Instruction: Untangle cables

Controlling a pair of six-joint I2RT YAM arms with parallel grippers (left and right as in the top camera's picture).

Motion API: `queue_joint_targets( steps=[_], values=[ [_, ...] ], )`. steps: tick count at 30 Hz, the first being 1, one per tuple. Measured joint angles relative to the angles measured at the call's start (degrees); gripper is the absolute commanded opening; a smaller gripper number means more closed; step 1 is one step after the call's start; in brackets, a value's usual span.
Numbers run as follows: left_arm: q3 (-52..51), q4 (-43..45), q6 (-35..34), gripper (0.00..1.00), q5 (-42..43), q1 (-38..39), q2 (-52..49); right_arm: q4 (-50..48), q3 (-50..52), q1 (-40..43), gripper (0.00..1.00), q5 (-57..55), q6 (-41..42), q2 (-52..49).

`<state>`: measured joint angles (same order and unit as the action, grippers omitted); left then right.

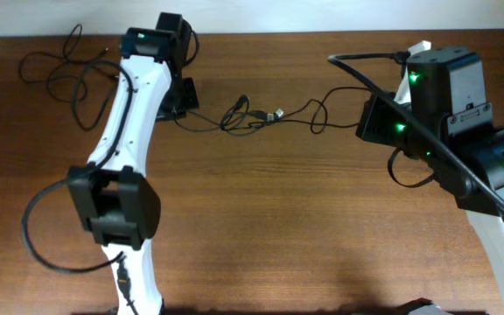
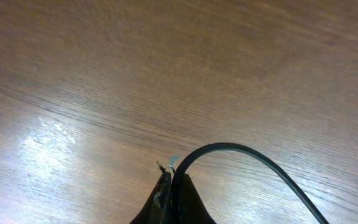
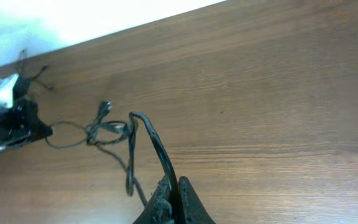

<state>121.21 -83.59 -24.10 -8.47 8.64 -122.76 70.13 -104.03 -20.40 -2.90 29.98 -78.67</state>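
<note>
So, both arms have hold of the same run of the cables [image 3: 157,146]. The left end effector [image 1: 178,107] is pinched right down on one end of a thin black cord, which you can see curling out of its tips in the left wrist view. The right end effector [image 1: 367,122] is clamped just as tight on the other end. The run lies left-to-right along the far side of the bench [image 1: 278,219], slack and wavy rather than taut. The tangle [image 1: 241,115] sits on it between the two, clearly nearer the left arm than the right, and a silver plug [image 1: 278,114] pokes out just right of it. From the right wrist camera the cord climbs away from the fingertips, bends over and heads left into that tangle, with the left end effector beyond it. My guess is the next move hangs on that line. Pulling apart along it would probably just cinch the tangle, so one side likely has to let go and re-grab at the loops, and the left is the closer one. I don't see anything in the way between them. A second loose heap of cords [image 1: 59,66] lies in the far left corner, well apart. The thick arm cable [image 1: 38,232] loops beside the left arm, out of the way.
</note>
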Motion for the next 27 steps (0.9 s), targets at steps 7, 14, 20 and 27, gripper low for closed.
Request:
queue_joint_targets(
  steps=[7, 14, 20, 27],
  values=[
    [0.00, -0.44, -0.02, 0.00, -0.59, 0.00, -1.64, 0.15, 0.00, 0.00, 0.04, -4.20, 0.04, 0.00],
    [0.00, -0.44, 0.00, 0.00, -1.36, 0.00, -1.64, 2.29, 0.00, 0.00, 0.04, -8.98, 2.40, 0.00],
    [0.00, -0.46, 0.00, 0.00, -3.41, -0.11, -1.64, 3.85, 0.00, 0.28, 0.04, -13.03, 4.39, 0.00],
    [0.00, -0.87, 0.00, 0.01, -4.83, -1.86, -1.64, 6.01, 0.00, 6.01, 0.04, -14.40, 4.55, 0.09]
  ],
)
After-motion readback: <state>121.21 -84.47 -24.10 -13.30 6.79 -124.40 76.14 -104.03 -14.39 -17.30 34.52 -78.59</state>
